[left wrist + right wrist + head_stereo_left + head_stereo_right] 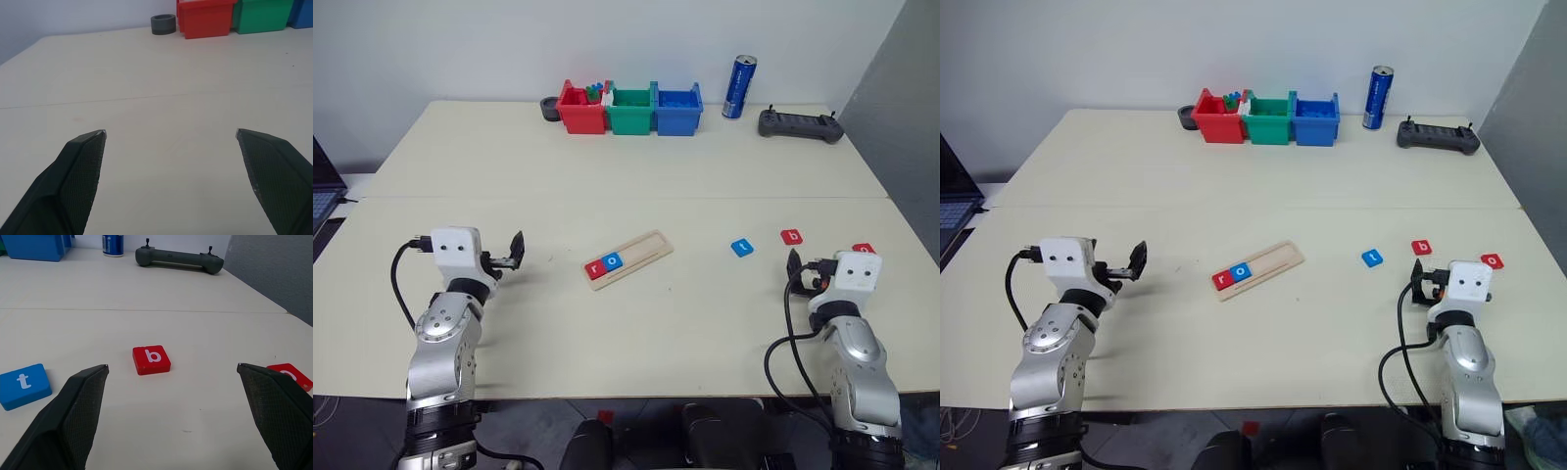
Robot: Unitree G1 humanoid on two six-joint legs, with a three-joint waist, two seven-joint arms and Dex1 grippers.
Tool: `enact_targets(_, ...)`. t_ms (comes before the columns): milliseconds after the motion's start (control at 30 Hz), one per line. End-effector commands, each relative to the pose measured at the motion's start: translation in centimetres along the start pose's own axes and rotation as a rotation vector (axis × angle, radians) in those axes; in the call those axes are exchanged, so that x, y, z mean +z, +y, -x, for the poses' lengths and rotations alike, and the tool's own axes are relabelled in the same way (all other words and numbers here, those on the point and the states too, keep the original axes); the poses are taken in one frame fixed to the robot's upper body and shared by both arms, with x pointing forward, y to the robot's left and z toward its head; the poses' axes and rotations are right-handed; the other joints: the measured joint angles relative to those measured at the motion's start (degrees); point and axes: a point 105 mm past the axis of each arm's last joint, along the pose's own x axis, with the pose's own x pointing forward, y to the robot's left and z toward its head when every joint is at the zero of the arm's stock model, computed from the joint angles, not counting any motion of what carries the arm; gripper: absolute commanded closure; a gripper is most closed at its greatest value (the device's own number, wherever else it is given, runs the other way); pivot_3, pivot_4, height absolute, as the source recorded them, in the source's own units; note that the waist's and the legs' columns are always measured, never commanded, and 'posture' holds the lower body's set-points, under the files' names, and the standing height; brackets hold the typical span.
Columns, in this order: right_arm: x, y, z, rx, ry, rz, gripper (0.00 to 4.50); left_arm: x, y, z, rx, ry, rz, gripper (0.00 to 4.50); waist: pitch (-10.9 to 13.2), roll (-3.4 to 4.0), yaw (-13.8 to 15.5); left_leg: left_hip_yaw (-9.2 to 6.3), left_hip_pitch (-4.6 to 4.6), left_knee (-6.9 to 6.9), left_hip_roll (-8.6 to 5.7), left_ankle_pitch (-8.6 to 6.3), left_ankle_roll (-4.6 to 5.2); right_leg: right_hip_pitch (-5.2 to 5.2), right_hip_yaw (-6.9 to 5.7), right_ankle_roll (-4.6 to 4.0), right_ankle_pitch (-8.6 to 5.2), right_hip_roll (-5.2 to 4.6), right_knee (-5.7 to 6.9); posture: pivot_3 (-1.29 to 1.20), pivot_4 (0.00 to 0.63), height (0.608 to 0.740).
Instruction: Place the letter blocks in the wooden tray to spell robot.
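At the lower left of the head view I see my left gripper (516,251) held level above the table (636,166), pointing forward, its two black fingers spread wide with nothing between them. The wooden tray (628,259) lies well to the right of it, near the middle of the frame, its long axis running diagonally from lower left up to upper right. At the tray's lower-left end sit a red r block (596,268) and a blue o block (613,261), touching side by side; the rest of the groove is bare. Further right, the blue t block (742,248) lies flat on the table, then the red b block (791,237) and a red o block (1493,260) near the table's right edge. My right gripper (172,369) sits level at the lower right, fingers wide apart and empty, with the b block just ahead between them, its letter upright toward me.
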Motion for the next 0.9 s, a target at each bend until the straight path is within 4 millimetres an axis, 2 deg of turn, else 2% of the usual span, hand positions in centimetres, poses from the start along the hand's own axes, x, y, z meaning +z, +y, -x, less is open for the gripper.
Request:
enact_targets(33,1.2,-0.4,0.0,-0.013,-0.056,-0.006,0.03,2.1,-0.1,0.0,-0.019,-0.082,-0.021,0.00,0.00,0.00,0.02,0.00,0.00,0.00,0.00,0.00,0.00,0.00,0.00,0.00,0.00,0.00,0.00,0.00,0.150,0.740)
enact_targets(233,0.9,-0.3,0.2,-0.011,-0.049,-0.008,0.03,2.1,-0.2,0.0,-0.022,-0.078,-0.047,0.00,0.00,0.00,0.03,0.00,0.00,0.00,0.00,0.00,0.00,0.00,0.00,0.00,0.00,0.00,0.00,0.00,0.150,0.740)
enact_targets(567,0.9,-0.3,0.3,-0.010,-0.041,0.003,0.03,3.0,0.7,0.1,0.041,-0.156,-0.035,0.00,0.00,0.00,0.04,0.01,0.00,0.00,0.00,0.00,0.00,0.00,0.01,0.00,0.00,0.00,0.00,0.00,0.150,0.740)
enact_targets(900,0.7,0.2,0.3,0.005,-0.027,-0.007,0.03,2.6,0.9,-0.1,0.057,-0.130,-0.033,0.00,0.00,0.00,0.04,0.00,0.00,0.00,0.00,0.00,0.00,0.00,0.01,0.00,0.00,0.00,0.00,0.00,0.150,0.740)
